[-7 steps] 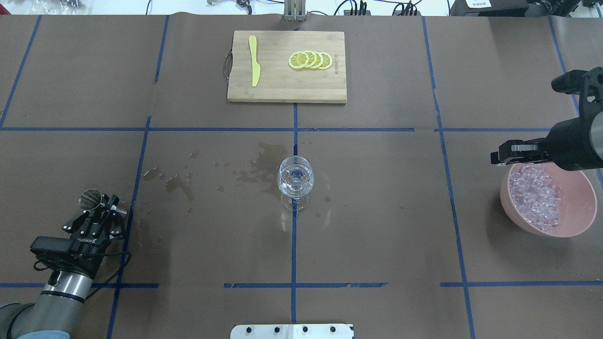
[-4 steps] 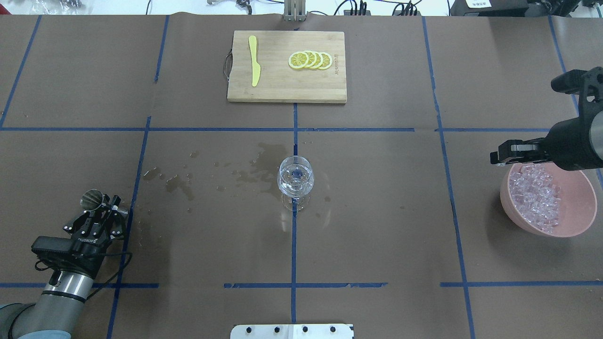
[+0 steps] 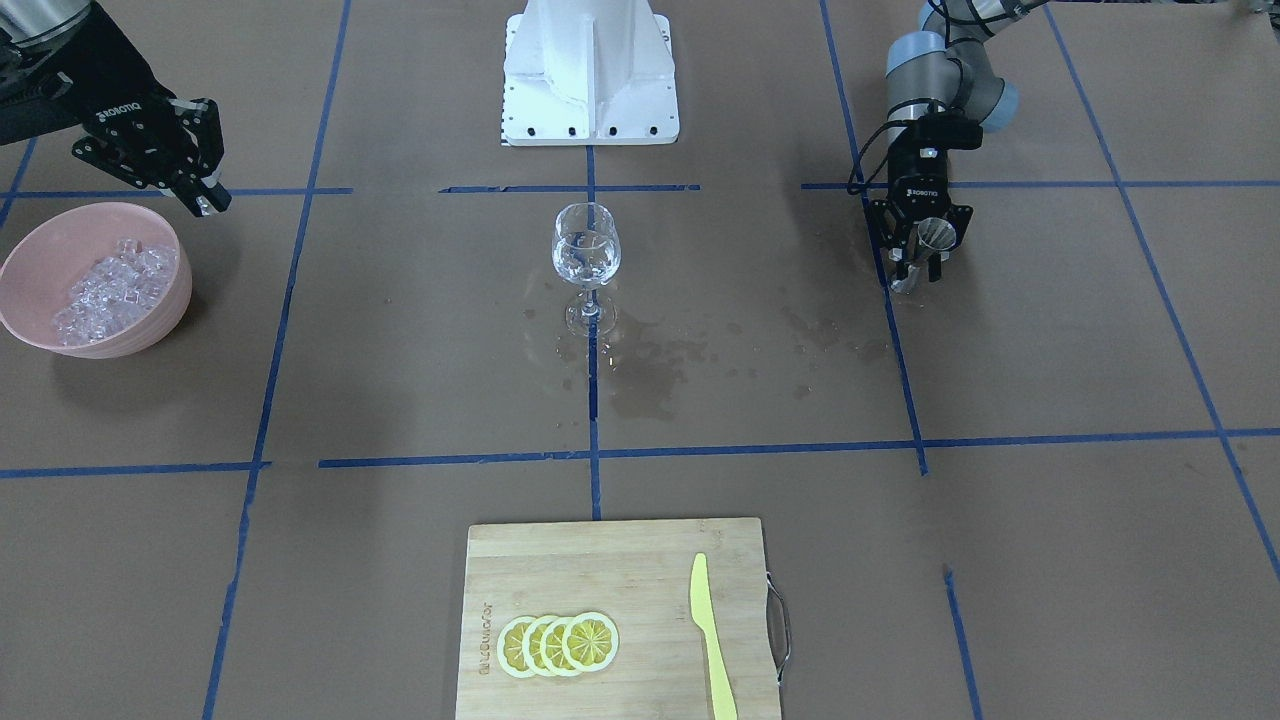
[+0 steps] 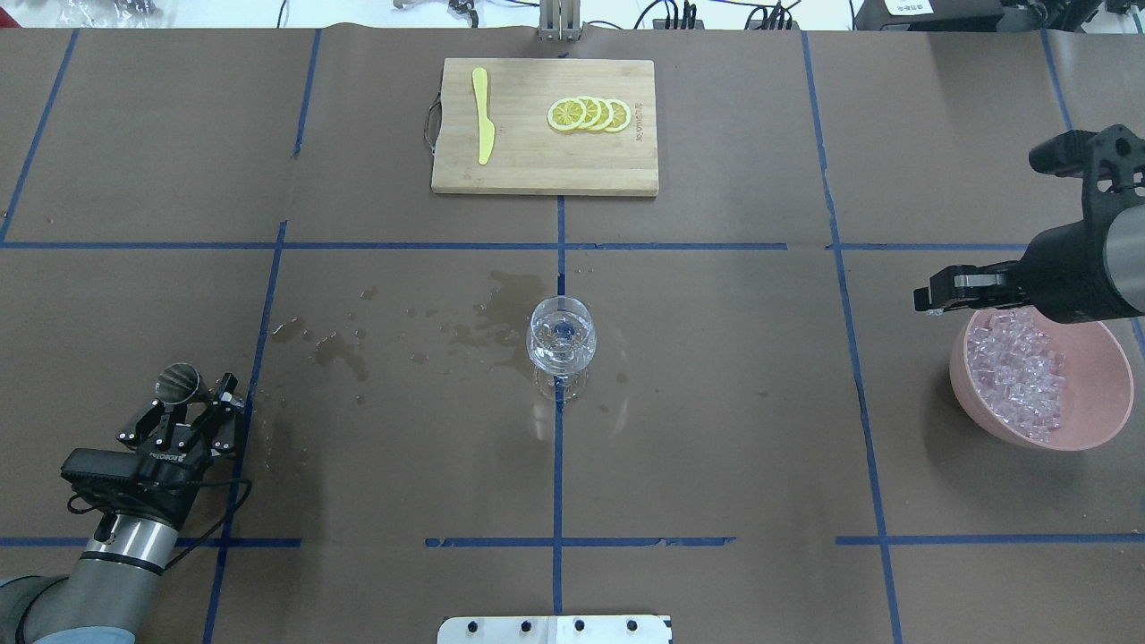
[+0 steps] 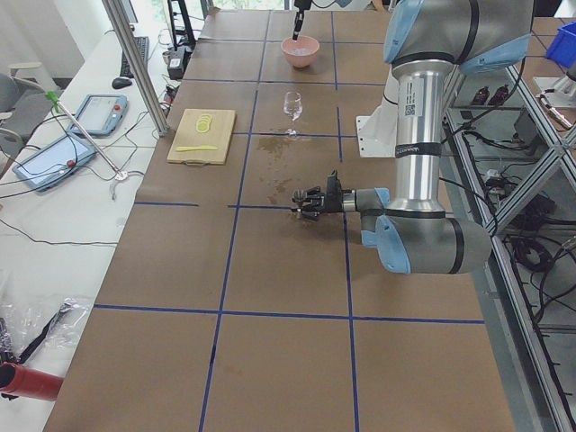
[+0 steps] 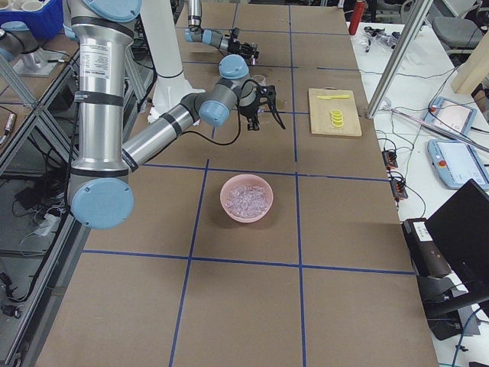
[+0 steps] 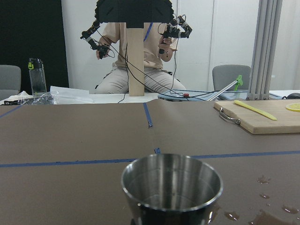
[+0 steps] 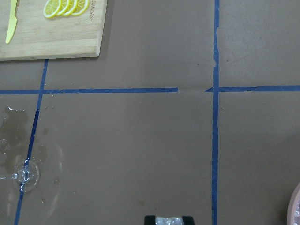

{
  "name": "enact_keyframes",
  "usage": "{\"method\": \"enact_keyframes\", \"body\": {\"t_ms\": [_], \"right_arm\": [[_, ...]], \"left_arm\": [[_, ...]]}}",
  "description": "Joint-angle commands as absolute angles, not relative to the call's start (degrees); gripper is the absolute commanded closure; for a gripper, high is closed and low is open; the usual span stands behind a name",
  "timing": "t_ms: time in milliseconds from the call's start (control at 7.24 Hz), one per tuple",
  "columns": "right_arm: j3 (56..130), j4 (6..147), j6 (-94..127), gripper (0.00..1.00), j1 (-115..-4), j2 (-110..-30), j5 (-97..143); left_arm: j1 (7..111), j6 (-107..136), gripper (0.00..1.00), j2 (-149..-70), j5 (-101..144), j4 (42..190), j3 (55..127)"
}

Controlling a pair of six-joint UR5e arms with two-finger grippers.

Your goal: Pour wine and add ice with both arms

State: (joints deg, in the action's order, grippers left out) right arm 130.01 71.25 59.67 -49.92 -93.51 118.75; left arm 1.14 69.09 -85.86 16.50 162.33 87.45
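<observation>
Now the right gripper (image 4: 924, 298) pinches ice (image 8: 163, 220) beside the bowl (image 4: 1098, 398); left gripper (image 4: 205, 394) releases cup (image 7: 171, 191).

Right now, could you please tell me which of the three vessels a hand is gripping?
None: the left hand has let go of the steel cup; the stemmed glass and pink bowl of ice stand free.

One stemmed glass (image 4: 561, 335). One pink bowl (image 4: 1109, 420), one heap of ice (image 4: 1020, 371), pieces too many to count. One metal cup (image 4: 176, 379). One cutting board (image 4: 537, 165): four lemon slices (image 4: 589, 114), one yellow knife (image 4: 483, 116). Two hands: left hand (image 4: 197, 394), right hand (image 4: 927, 300).
</observation>
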Motion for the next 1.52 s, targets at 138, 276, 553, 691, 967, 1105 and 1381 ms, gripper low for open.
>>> {"method": "enact_keyframes", "body": {"t_ms": [138,276,553,691,967,1105,1381], "right_arm": [[130.4,71.3,61.6,1.00,-49.6,-91.6,120.1],[130.5,71.5,62.0,1.00,-49.6,-91.1,120.1],[130.5,71.5,62.1,1.00,-49.5,-90.8,120.1],[130.6,71.5,62.1,1.00,-49.4,-90.7,120.1],[130.7,71.5,62.1,1.00,-49.3,-90.4,120.1],[130.7,71.5,62.1,1.00,-49.1,-90.4,120.1],[130.7,71.5,62.1,1.00,-48.9,-90.4,120.1]], "left_arm": [[1.2,68.7,0.00,-85.8,19.0,162.3,88.0],[1.2,68.7,0.00,-85.8,20.6,162.4,88.4],[1.2,68.5,0.00,-85.2,21.1,162.3,89.1],[1.1,68.2,0.00,-84.7,21.8,162.2,89.2],[1.1,67.9,0.00,-83.2,23.3,161.9,91.7],[1.1,67.7,0.00,-80.5,24.3,161.0,94.7],[1.1,67.4,0.00,-75.1,27.0,157.9,100.7]]}}
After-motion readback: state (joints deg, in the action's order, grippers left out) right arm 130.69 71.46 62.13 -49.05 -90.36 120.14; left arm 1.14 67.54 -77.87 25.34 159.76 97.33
